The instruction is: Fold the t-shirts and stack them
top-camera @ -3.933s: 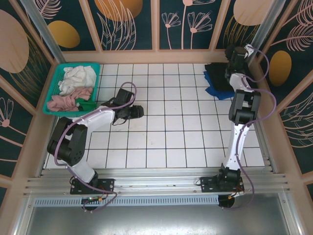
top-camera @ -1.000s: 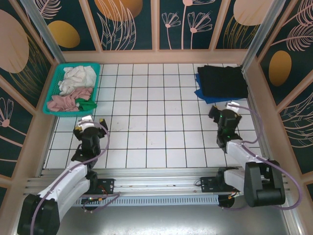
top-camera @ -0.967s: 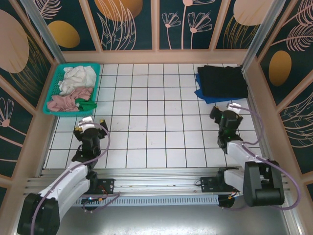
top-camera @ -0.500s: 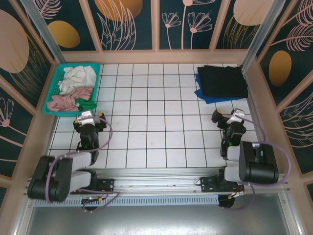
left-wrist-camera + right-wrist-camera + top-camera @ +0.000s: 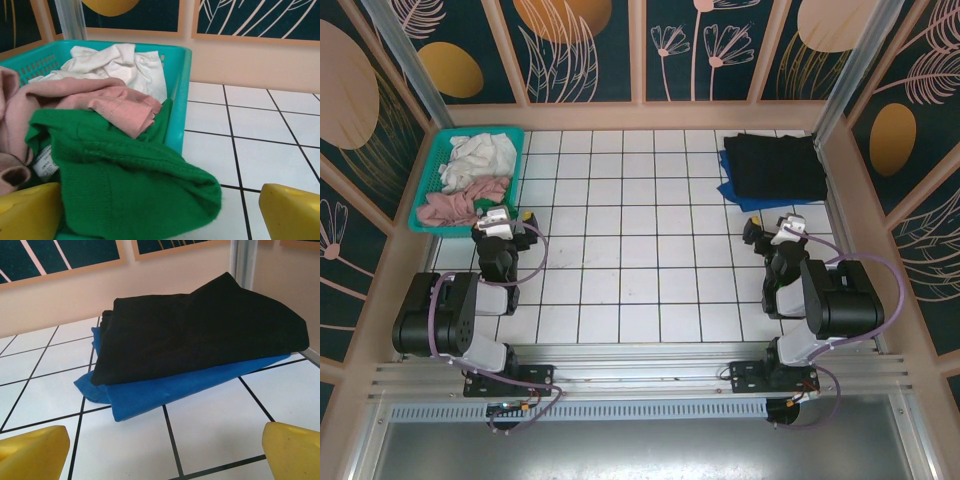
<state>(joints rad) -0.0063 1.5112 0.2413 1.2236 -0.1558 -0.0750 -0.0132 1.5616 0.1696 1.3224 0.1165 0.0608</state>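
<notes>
A folded black t-shirt (image 5: 776,164) lies on top of a folded royal-blue t-shirt (image 5: 738,190) at the back right of the tiled table. In the right wrist view the black t-shirt (image 5: 200,330) covers most of the blue t-shirt (image 5: 165,387), whose edge sticks out at the front and left. My right gripper (image 5: 775,233) (image 5: 165,455) stands open a short way in front of the stack, with bare tile between its yellow fingertips (image 5: 32,447). My left gripper (image 5: 501,224) (image 5: 160,220) is open at the basket's near corner, touching nothing.
A teal mesh basket (image 5: 432,165) at the back left holds white (image 5: 117,62), pink (image 5: 107,100) and green cloth (image 5: 125,185). The green piece hangs over its near corner. Wooden walls close in the table on three sides. Both arms are folded near their bases.
Both arms have folded back towards their bases and the left gripper has lifted a little while the right one has come down, the left facing the basket and the right facing the stack. Both stay open. The stack has moved a little to the left and front.
</notes>
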